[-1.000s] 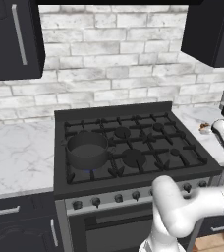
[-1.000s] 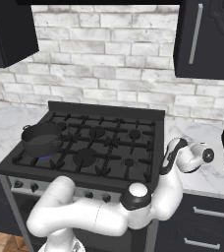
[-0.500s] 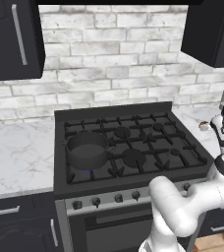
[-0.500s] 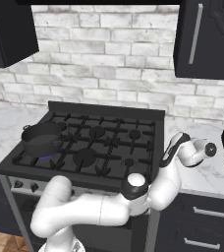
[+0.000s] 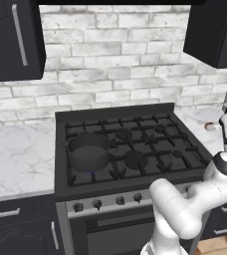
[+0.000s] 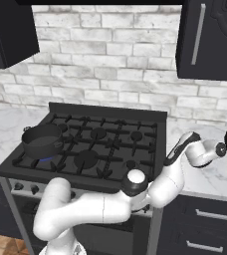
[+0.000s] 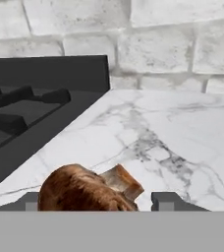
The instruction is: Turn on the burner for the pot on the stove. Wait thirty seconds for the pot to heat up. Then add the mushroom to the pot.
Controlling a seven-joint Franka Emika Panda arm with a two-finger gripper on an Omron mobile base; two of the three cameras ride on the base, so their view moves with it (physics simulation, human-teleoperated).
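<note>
A: Stove (image 5: 130, 149) first: wide, black, cast-iron grates, planted between two stretches of marble surface (image 5: 16, 154). Rigid and fixed, nothing to shift there.

B: Then the pot (image 5: 88, 152), at about 9 o'clock on the grates, dark grey and matte, sitting over the burner (image 5: 91, 172) with a small blue flame peeking out below. Looks heavy for its width, stiff metal, probably hot by now. Best left untouched; only the open top matters as a drop target.

A: And the mushroom (image 7: 82, 189)? Between the gripper tips, over on the right-hand side, well apart from the pot, off at 3 o'clock from the stove. Small pale-brown speck in the left base view (image 5: 211, 126).

B: Up close in the hand view: brown rounded cap, paler stub of stem pointing toward 2 o'clock. Likely very light, soft, easy to bruise, and prone to rolling off a curved cap if pinched off-centre.

A: So a gentle squeeze across the widest part of the cap, not on the stem.

B: End effector (image 7: 101, 201) spread wide, one tip either side of the mushroom. Cannot tell if the tips touch it.
</note>
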